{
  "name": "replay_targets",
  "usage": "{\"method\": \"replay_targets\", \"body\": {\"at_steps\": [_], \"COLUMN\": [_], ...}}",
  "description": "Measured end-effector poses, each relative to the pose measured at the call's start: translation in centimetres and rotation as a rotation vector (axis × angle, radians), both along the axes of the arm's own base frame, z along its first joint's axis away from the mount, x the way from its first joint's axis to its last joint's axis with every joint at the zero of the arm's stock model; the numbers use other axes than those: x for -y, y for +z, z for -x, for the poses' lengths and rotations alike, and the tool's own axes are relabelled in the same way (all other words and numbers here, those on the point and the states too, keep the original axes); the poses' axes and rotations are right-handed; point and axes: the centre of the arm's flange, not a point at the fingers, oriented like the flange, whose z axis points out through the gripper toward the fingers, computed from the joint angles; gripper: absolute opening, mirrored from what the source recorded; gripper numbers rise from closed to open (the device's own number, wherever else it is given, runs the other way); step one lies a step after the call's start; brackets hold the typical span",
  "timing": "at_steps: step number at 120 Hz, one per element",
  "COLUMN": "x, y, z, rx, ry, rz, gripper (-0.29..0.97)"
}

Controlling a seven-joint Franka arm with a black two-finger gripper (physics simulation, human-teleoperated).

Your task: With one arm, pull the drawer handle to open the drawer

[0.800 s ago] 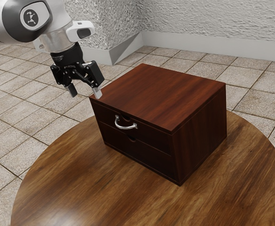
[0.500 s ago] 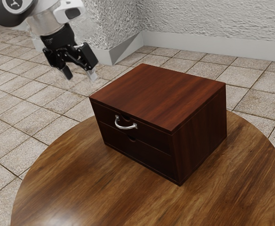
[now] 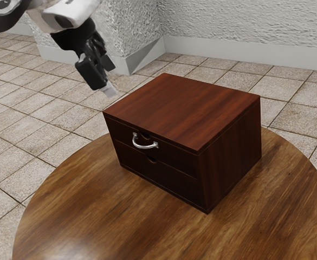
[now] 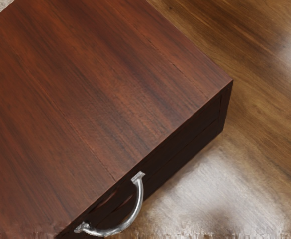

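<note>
A dark wooden cabinet point(image 3: 188, 111) stands on the round wooden table point(image 3: 93, 216). Its upper drawer point(image 3: 163, 149) carries a curved silver handle point(image 3: 144, 143) and sits flush with the front, shut. My gripper point(image 3: 107, 86) hangs in the air above and to the exterior view's left of the cabinet's near top corner, clear of it and turned edge-on. It is open with nothing in it. In the wrist view the cabinet top point(image 4: 85, 99) lies below my hand, with the handle point(image 4: 119, 219) at its front edge.
A lower drawer point(image 3: 158, 173) without a visible handle sits under the upper one. Bare table surface point(image 4: 264, 124) lies in front of and beside the cabinet. Tiled floor point(image 3: 33, 124) and a white wall corner point(image 3: 128, 32) lie behind.
My hand has risen, moved toward the exterior view's left and turned about its axis, so the gripper now shows edge-on. The cabinet and drawer have not moved.
</note>
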Motion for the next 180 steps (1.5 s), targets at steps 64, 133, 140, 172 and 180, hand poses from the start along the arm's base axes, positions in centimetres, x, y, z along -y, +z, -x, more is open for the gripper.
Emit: {"method": "replay_targets", "body": {"at_steps": [64, 133, 140, 172, 180], "x": [-7.4, -4.3, -3.9, -3.5, -3.5], "y": [-13.3, -17.4, -17.9, -19.2, -19.6], "z": [-1.9, 0.4, 0.3, 0.0, 0.0], "rx": [0.127, 0.243, 0.249, 0.263, 0.262], "ry": [-0.336, -0.629, -0.651, -0.708, -0.716], "rz": [-0.125, -0.356, -0.369, -0.405, -0.404], "gripper": [0.65, 0.46, 0.45, 0.40, 0.38]}}
